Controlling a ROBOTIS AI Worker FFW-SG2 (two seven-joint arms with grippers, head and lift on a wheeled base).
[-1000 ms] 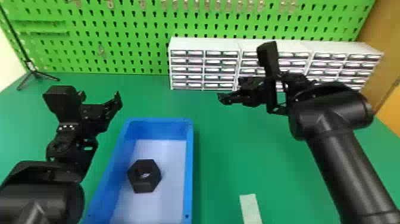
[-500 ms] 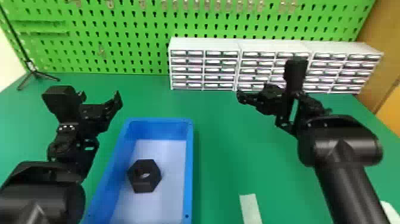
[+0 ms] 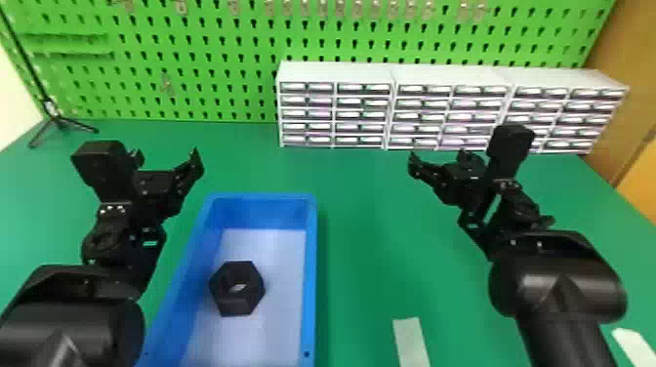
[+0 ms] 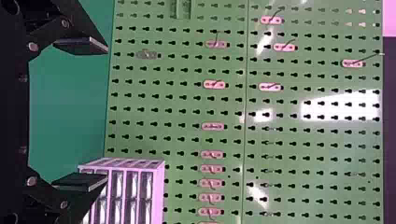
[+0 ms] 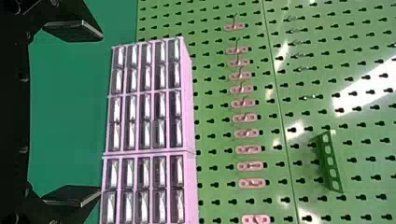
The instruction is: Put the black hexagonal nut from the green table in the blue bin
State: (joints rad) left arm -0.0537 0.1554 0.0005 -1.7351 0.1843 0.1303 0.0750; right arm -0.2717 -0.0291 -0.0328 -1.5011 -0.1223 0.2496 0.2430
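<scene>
You have a row of white drawer cabinets (image 3: 393,73), filled with small drawers, backed by a green pegboard (image 3: 190,61). Above the cabinets, you can see metal hooks (image 3: 358,9) lined up on that board; your right wrist view also shows a green rack (image 5: 330,161) mounted higher than them. Well to their left you've got a black tripod (image 3: 59,120); to their right, a brown panel (image 3: 612,92). Well in front of them lie two pale strips (image 3: 411,341).

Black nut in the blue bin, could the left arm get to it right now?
Probably yes: the left pincer is open and empty near the bin, and nothing covers the nut.
</scene>
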